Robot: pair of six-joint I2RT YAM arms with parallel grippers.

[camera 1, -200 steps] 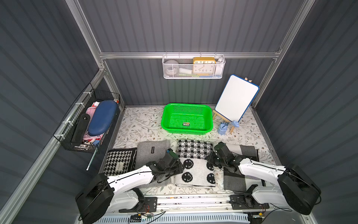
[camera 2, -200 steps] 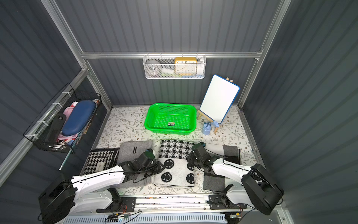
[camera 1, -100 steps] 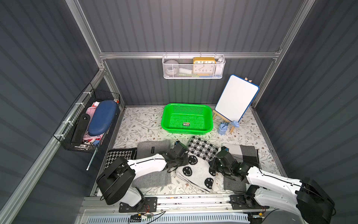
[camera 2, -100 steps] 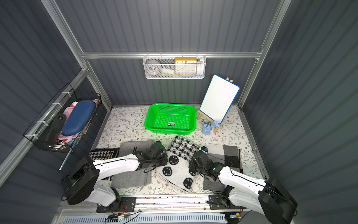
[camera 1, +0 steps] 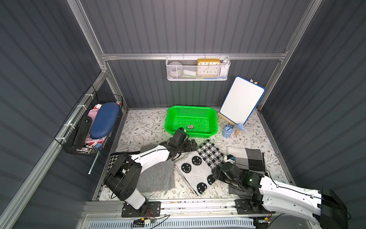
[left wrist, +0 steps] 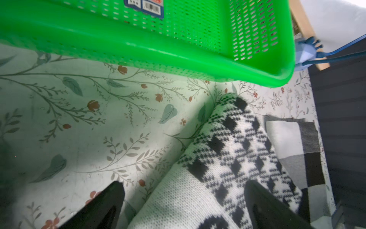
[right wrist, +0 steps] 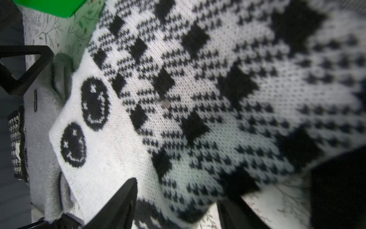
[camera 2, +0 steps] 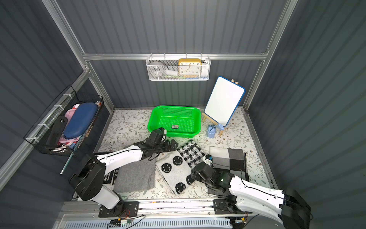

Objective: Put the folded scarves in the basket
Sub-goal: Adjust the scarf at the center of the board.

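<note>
Two pincers: both open, both empty. Your left pincer point(left wrist: 184, 183) is spread wide over the scarf's far corner, and your right pincer point(right wrist: 176, 190) sits parted astride its near-right edge.
Scarf: the folded scarf point(camera 1: 200, 168), smileys and houndstooth, lies flat and slantwise on the tabletop point(camera 1: 142, 126), on the near side of the basket and not in it.
Basket: the green basket point(camera 1: 190, 107) sits far centre, empty but for its label. The scarf's far corner is close to its near wall.
Your move: take hold, I'd say. Close each pincer on all the layers at opposite ends, lift together, and keep it taut so the fold holds. Clear the near rim, then lower.
Watch: pinch only the top layer and it will likely fall open.
Neighbours: a grey cloth point(camera 1: 156, 176) lies just left of the scarf, and a check cloth point(camera 1: 247, 158) lies to the right, partly under your right arm. Snag neither.
Far right: a blue figure point(camera 1: 227, 131) and a whiteboard point(camera 1: 241, 103) stand beside the basket, so keep your swing off them.
</note>
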